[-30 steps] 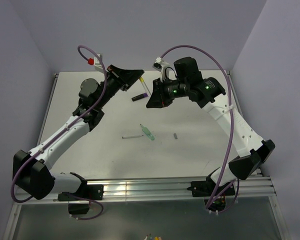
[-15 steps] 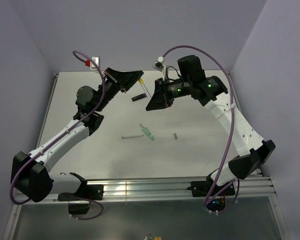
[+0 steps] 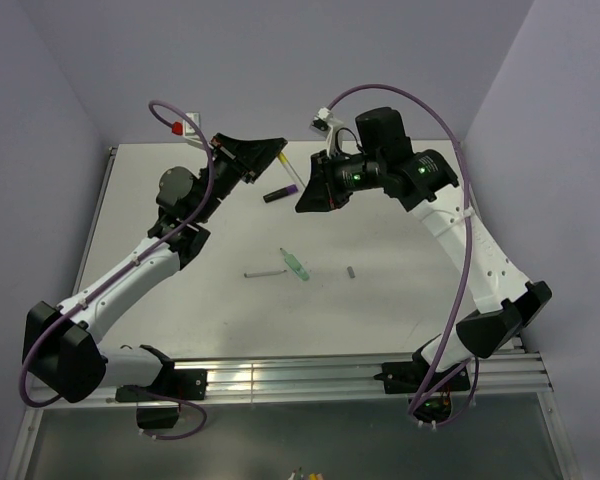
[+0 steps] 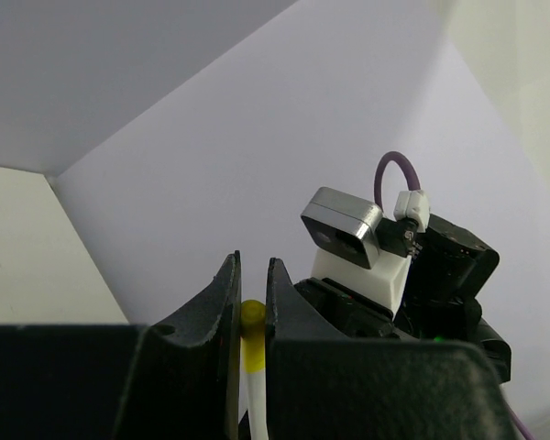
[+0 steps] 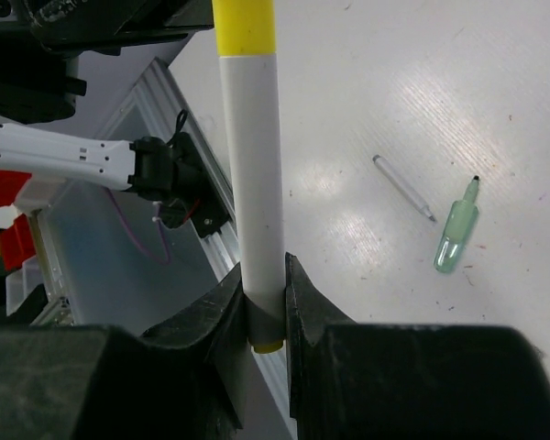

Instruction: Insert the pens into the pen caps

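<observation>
Jaws of the right gripper (image 5: 264,277) squeeze the low end of the white pen (image 5: 257,183). The pen's far end sits inside the yellow cap (image 5: 245,27), straight out past the tips. The left gripper (image 4: 252,268) pinches that cap tight. The green pen (image 5: 454,240) and the grey-white pen (image 5: 403,188) lie on the table (image 5: 367,82), lower down than the right gripper.

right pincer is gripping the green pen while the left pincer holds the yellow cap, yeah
Not quite. The right pincer is gripping the white pen, not the green one. The green pen lies loose on the table, as the right wrist view shows. The left pincer does hold the yellow cap.
</observation>
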Available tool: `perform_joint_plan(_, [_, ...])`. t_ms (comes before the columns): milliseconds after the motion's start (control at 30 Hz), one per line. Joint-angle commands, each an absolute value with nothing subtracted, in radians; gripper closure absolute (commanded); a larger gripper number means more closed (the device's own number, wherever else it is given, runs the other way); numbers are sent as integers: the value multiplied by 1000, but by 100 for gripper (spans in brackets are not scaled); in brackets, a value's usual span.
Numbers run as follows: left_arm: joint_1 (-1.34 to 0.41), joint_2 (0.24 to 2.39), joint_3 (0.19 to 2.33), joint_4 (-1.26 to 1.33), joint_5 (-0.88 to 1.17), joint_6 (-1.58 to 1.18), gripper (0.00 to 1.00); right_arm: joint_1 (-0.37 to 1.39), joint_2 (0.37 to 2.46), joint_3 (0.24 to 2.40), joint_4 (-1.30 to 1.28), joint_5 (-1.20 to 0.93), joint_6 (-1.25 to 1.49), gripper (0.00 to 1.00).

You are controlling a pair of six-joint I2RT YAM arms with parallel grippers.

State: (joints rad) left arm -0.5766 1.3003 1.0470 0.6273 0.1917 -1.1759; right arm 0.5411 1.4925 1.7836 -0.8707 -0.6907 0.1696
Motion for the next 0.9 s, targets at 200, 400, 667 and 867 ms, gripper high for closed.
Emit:
perform_joint_plan(200, [-747, 1321, 966, 393, 627, -1157, 100, 512, 1522, 1942, -285, -732, 173, 100])
perform_joint_plan(400, [-698, 1339, 1032, 400, 621, -1137, 100, 514, 1505, 1878, -258, -836, 192, 100])
perform_joint_plan(667, [-583, 1374, 1184, 380, 621, -1108, 100, 515, 1468, 1758, -219, -847, 224, 100])
perform_joint_plan(867, [-546, 1374, 1227, 373, 620, -1089, 89, 512, 1453, 1709, -201, -825, 256, 100])
